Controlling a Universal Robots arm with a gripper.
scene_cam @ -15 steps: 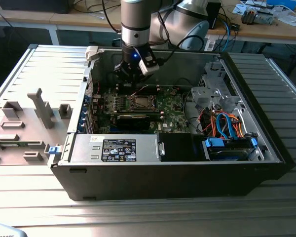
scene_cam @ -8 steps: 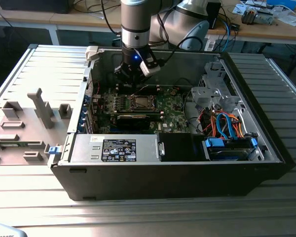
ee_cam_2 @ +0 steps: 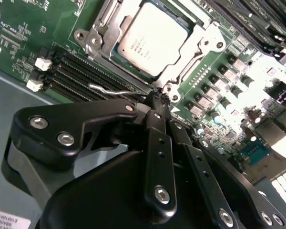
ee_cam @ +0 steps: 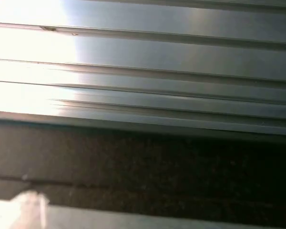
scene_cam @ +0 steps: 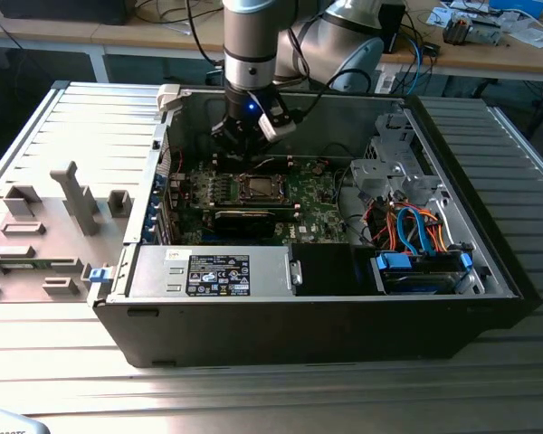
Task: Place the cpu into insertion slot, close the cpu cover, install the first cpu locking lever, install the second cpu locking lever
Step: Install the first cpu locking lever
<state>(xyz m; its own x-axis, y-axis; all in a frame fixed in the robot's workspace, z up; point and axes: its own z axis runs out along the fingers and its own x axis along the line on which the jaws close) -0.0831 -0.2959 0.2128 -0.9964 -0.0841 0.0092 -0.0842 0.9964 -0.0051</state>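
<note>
In the exterior view an open computer case (scene_cam: 452, 194) lies on a ribbed metal table (scene_cam: 72, 117), and the arm (scene_cam: 251, 41) comes down into it from the twelve o'clock side, its gripper (scene_cam: 238, 149) low over the green board (scene_cam: 308, 203) just at eleven o'clock of the insertion slot (scene_cam: 257, 188). In the second wrist view the cpu (ee_cam_2: 152, 37) lies flat in the insertion slot (ee_cam_2: 115, 47), silvery-tan top upward, with the cpu cover (ee_cam_2: 200, 43) closed down around it so that the chip shows through its square window. The black gripper (ee_cam_2: 157, 101) sits at about six o'clock of the socket in that picture, its fingertips drawn together to a narrow point at the socket's corner beside a thin wire locking lever (ee_cam_2: 112, 89); the tips look closed, but whether they pinch the lever I cannot tell. The lever sticks out from the socket's corner over the dark memory slots (ee_cam_2: 81, 71). In the exterior view a power supply box (scene_cam: 213, 271) lies at six o'clock of the board, and a drive bay with blue and orange cables (scene_cam: 421, 231) at four o'clock. The first wrist view shows ribbed metal (ee_cam: 181, 62) above a dark band.
</note>
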